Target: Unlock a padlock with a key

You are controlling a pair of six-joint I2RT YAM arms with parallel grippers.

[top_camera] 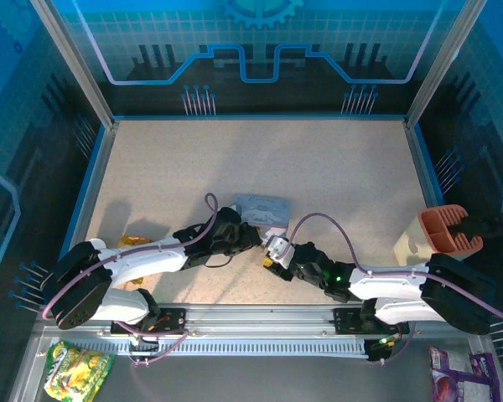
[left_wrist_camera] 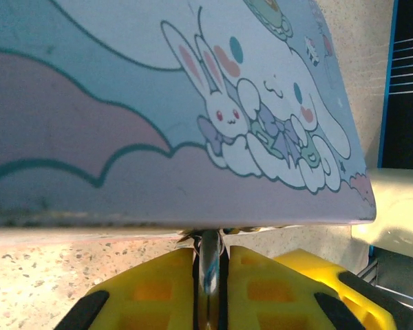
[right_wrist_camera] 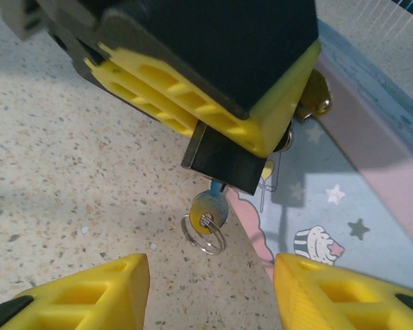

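Note:
My left gripper (left_wrist_camera: 210,275) is shut on the padlock, whose silvery shackle (left_wrist_camera: 209,251) stands pinched between the yellow fingers. In the right wrist view the padlock's dark body (right_wrist_camera: 227,161) juts out below the left gripper's fingers (right_wrist_camera: 193,96). The key (right_wrist_camera: 210,210) is stuck in its underside, and a wire ring (right_wrist_camera: 205,237) hangs from the key. My right gripper (right_wrist_camera: 210,289) is open, one fingertip on each side of the key and a little short of it, touching nothing. From above, both grippers meet just in front of the tin (top_camera: 262,208).
The pale blue cartoon tin (left_wrist_camera: 158,103) lies flat on the speckled table right behind the padlock. An orange holder (top_camera: 448,228) and a white object (top_camera: 409,244) sit at the right edge. A yellow packet (top_camera: 75,368) and a purple packet (top_camera: 453,381) lie in front of the rail.

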